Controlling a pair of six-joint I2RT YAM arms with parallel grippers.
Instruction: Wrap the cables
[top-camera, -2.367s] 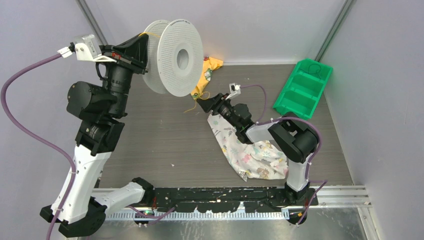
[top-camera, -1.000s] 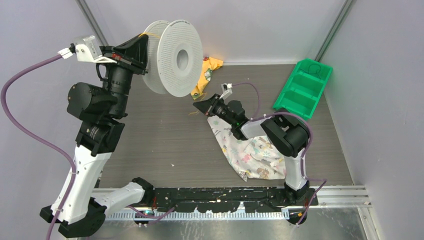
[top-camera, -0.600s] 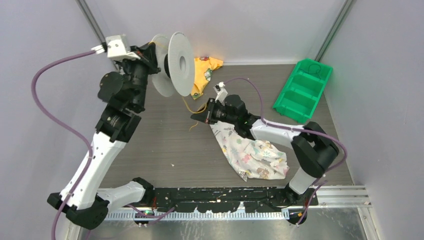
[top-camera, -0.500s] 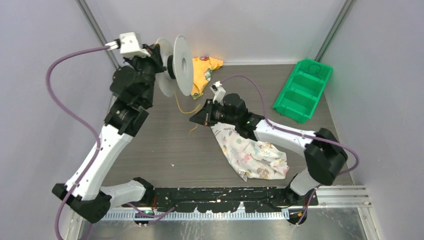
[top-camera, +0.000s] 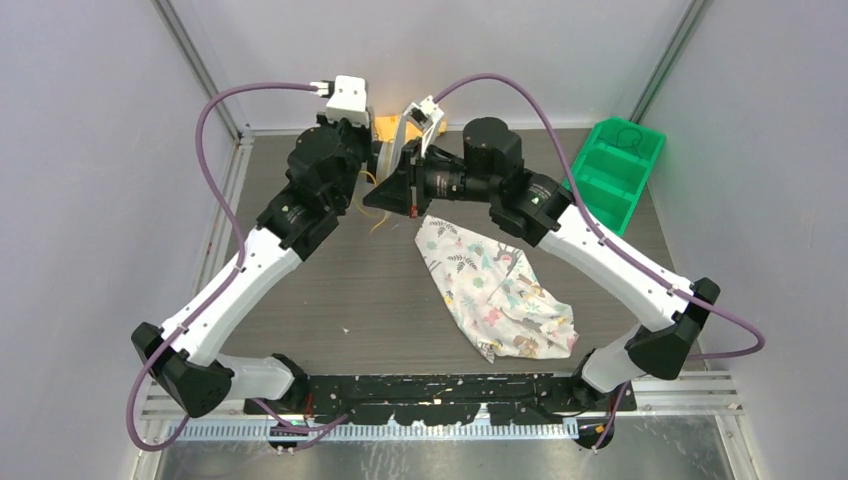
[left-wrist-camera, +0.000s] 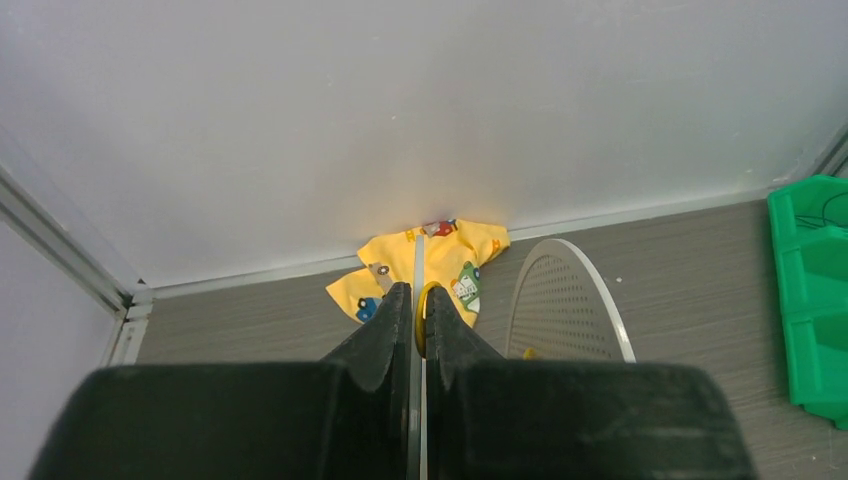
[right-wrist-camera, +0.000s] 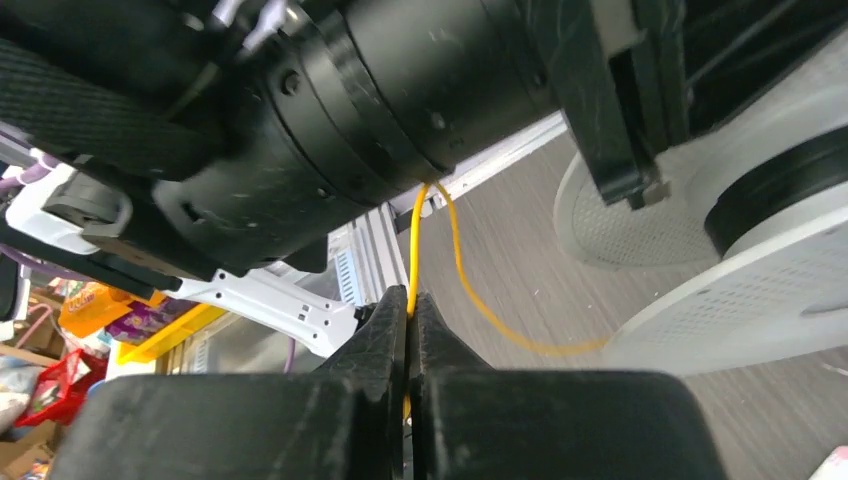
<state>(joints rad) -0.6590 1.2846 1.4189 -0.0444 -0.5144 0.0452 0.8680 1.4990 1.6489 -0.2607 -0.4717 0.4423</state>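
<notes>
The jaws at the bottom middle are pinched tight on a thin yellow cord (right-wrist-camera: 414, 250). The cord goes up, then bends down to the right, near a white spool (right-wrist-camera: 770, 290). A big black arm (right-wrist-camera: 400, 90) fills the top. The tabletop (right-wrist-camera: 520, 250) is grey.

pale grey-lilac walls (top-camera: 90, 150) on three sides of a dark wood-grain tabletop (top-camera: 340, 290) — aluminium posts (top-camera: 195, 60) slanting up the two back corners, a slotted metal rail (top-camera: 715, 385) along the near edge, soft even light throughout.
</notes>
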